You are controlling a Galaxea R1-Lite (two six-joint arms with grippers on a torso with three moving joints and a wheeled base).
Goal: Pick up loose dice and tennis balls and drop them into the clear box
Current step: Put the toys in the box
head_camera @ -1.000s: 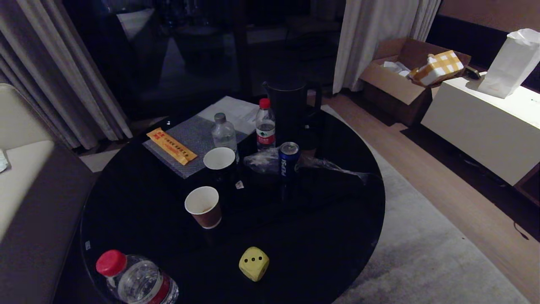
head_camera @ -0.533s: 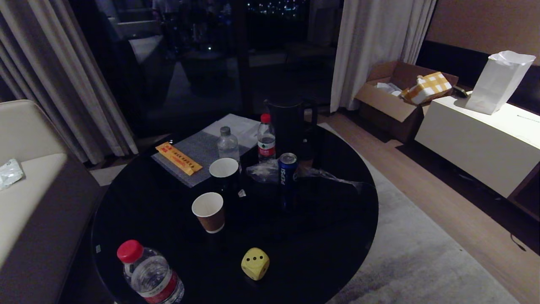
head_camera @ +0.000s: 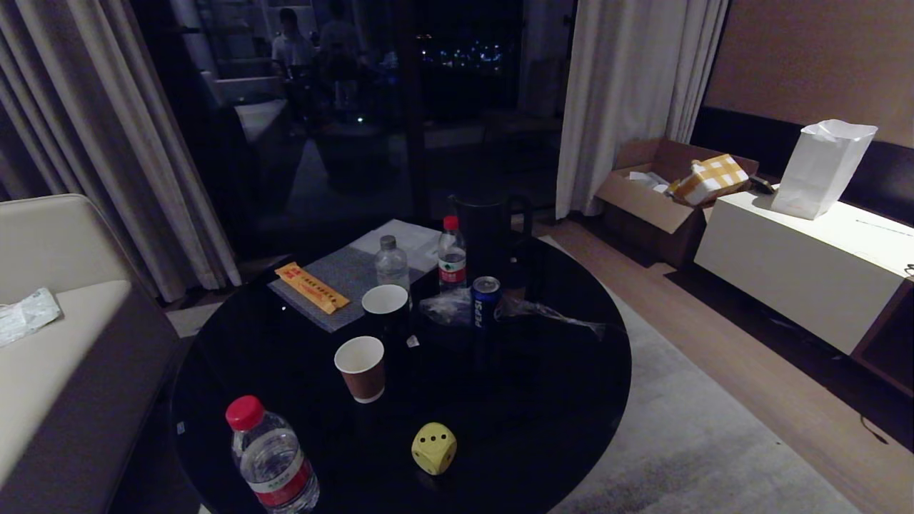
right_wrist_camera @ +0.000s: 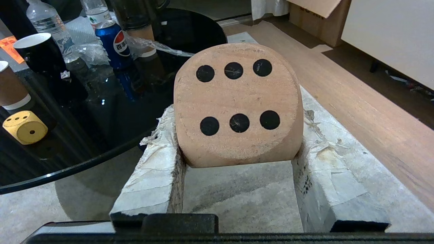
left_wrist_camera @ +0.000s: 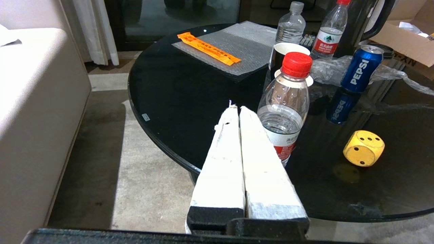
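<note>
Right pincer [right_wrist_camera: 237, 159] clamped on beige die [right_wrist_camera: 237, 105], six-pip face toward camera, held off table edge. Left pincer [left_wrist_camera: 237, 112] pressed together, empty, near red-capped water bottle [left_wrist_camera: 286, 112]. Yellow die [head_camera: 433, 447] loose on black round table [head_camera: 571, 400], near front edge. Clear box not visible. Dice look hard, rigid; best squeezed across opposite flat faces.

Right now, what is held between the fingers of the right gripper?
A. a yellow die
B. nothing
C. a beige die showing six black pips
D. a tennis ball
C: in the right wrist view, the right gripper is clamped on the beige die, six-pip face toward the camera.
</note>
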